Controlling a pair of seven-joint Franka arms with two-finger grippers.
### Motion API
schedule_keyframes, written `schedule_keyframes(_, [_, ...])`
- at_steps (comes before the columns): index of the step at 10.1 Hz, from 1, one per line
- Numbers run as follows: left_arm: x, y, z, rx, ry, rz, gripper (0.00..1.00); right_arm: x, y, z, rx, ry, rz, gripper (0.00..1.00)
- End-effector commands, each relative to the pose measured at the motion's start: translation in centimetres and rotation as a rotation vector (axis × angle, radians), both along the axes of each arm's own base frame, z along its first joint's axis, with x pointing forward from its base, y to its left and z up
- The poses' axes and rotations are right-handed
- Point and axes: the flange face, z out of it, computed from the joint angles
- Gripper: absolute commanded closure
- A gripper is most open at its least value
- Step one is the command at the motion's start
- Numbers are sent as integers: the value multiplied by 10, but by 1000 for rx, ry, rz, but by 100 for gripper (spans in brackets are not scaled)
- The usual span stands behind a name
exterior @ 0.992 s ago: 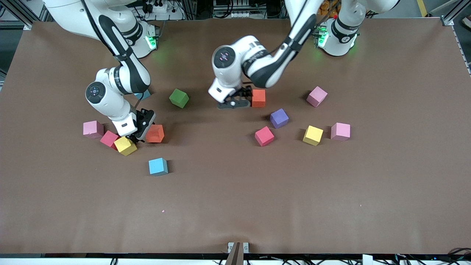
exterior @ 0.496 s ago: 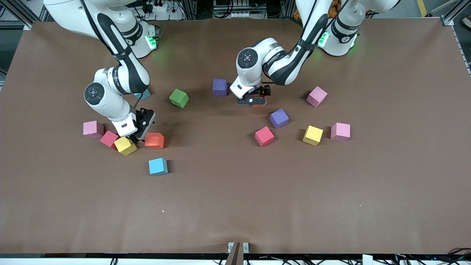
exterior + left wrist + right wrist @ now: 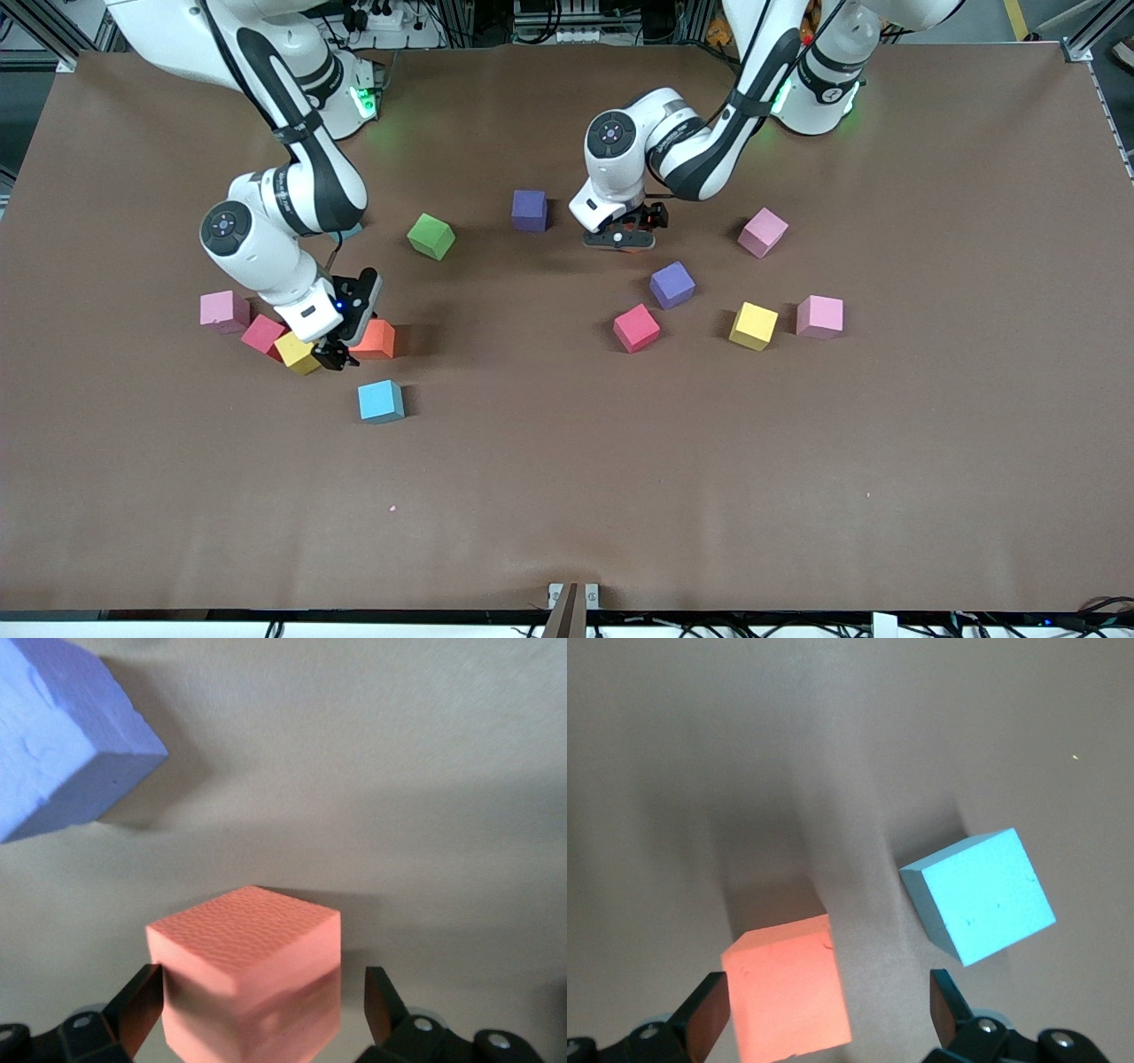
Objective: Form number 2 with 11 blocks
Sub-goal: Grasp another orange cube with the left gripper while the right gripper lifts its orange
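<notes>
My left gripper (image 3: 620,239) is low over an orange block (image 3: 244,970), open, with a finger on either side of it (image 3: 261,992). A purple block (image 3: 53,735) lies close by. My right gripper (image 3: 341,353) is open around another orange block (image 3: 379,338), which sits off-centre between the fingers (image 3: 828,992); this orange block (image 3: 788,992) lies next to a sky blue block (image 3: 979,895). In the front view the left gripper hides most of its orange block.
Beside the right gripper lie a yellow (image 3: 297,353), a red (image 3: 263,335) and a pink block (image 3: 223,311). Green (image 3: 431,237) and purple (image 3: 529,210) blocks lie mid-table. Purple (image 3: 672,284), red (image 3: 636,328), yellow (image 3: 754,325) and two pink blocks (image 3: 819,316) (image 3: 763,232) lie toward the left arm's end.
The left gripper slid from beside its orange block to over it, uncovering a purple block. The right gripper rose beside the yellow block, and its orange block shifted slightly nearer the front camera.
</notes>
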Motion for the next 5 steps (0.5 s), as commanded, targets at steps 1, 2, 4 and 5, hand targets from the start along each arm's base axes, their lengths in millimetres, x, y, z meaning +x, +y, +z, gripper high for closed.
schedule_keyframes(1, [11, 9, 25, -26, -36, -18, 0, 9, 0, -22, -13, 19, 50, 0])
schedule_keyframes(2, [11, 9, 26, -29, -36, -14, 0, 6, -2, -29, -16, 35, 54, 0])
schedule_keyframes(4, [10, 9, 17, -26, -27, -15, 0, 2, -8, -29, -29, 101, 61, 0])
schedule_keyframes(5, [9, 6, 12, -42, -32, -17, 0, 5, -7, -22, -32, 108, 62, 0])
